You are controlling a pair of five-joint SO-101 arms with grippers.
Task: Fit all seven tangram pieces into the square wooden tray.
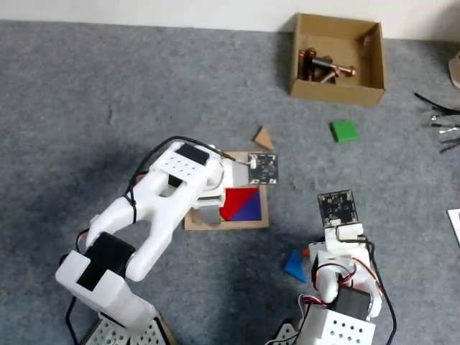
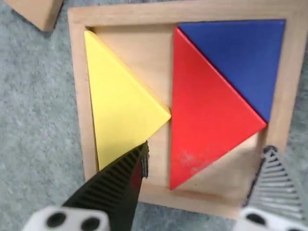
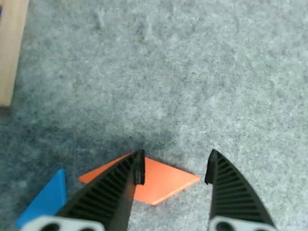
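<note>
The square wooden tray [image 2: 79, 96] holds a yellow triangle [image 2: 118, 106], a red triangle [image 2: 204, 115] and a blue triangle [image 2: 240, 53], all lying flat. My left gripper [image 2: 204, 161] hovers open over the tray, its black fingertip [image 2: 139, 161] above a corner of the yellow triangle and the other finger near the tray's rim. In the high view this arm [image 1: 180, 180] covers half the tray [image 1: 248, 223]. My right gripper [image 3: 175, 167] stands open just above an orange parallelogram [image 3: 161, 180], touching nothing. A small blue triangle [image 3: 45, 199] [image 1: 295, 266] lies beside it.
A tan triangle [image 1: 264, 137] [image 2: 36, 12] lies just beyond the tray, and a green square [image 1: 343, 131] farther right. A cardboard box [image 1: 336, 85] with metal parts stands at the back right. Cables lie at the right edge. The tray's edge [image 3: 9, 48] is near the right gripper.
</note>
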